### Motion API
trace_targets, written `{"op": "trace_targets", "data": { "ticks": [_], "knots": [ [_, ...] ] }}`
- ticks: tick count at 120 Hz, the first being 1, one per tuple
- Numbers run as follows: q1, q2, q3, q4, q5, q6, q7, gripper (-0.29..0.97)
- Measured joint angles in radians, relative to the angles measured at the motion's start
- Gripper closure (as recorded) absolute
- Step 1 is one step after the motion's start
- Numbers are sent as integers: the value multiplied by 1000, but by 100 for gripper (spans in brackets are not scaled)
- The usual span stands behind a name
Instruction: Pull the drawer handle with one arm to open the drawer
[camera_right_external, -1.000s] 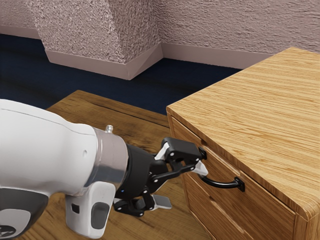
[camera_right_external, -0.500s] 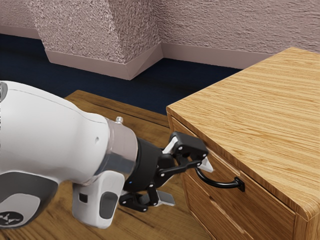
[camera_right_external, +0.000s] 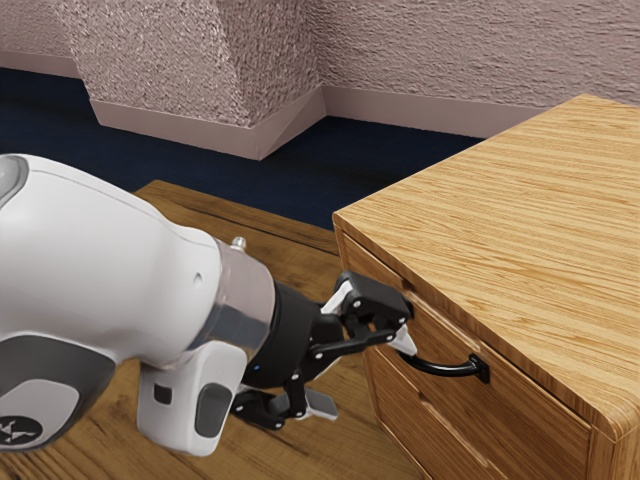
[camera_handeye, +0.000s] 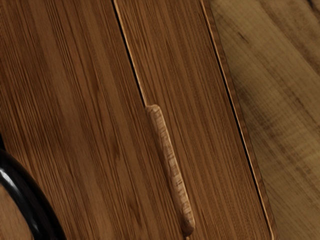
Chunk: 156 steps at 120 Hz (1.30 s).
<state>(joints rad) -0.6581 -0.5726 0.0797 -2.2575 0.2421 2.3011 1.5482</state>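
Black two-finger gripper (camera_right_external: 362, 370) spread open, clasping nothing. Black curved metal drawer handle (camera_right_external: 445, 366) on light wooden cabinet (camera_right_external: 520, 230) front. Handle's near end meets upper finger, rest extends toward exterior view's right.

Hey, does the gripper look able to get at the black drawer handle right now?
Probably yes. The gripper sits open right at one end of the black handle, with nothing standing between them.

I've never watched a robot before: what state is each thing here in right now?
Top drawer: shut, front flush with the cabinet.
Black drawer handle: not gripped yet.
Lower drawer: shut.
Gripper: open, at the handle's end.
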Motion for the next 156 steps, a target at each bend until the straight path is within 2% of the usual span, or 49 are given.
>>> {"op": "trace_targets", "data": {
  "ticks": [86, 114, 124, 136, 156],
  "knots": [
    [1, 26, 5, -14, -7, 30, -2, -1],
    [-4, -37, 39, -65, -7, 30, -7, 3],
    [-7, -53, 45, -82, -3, 31, -8, 1],
    [-11, -88, 46, -107, 1, 31, -9, 10],
    [-26, -157, 46, -153, 2, 26, -11, 9]
  ]
}}
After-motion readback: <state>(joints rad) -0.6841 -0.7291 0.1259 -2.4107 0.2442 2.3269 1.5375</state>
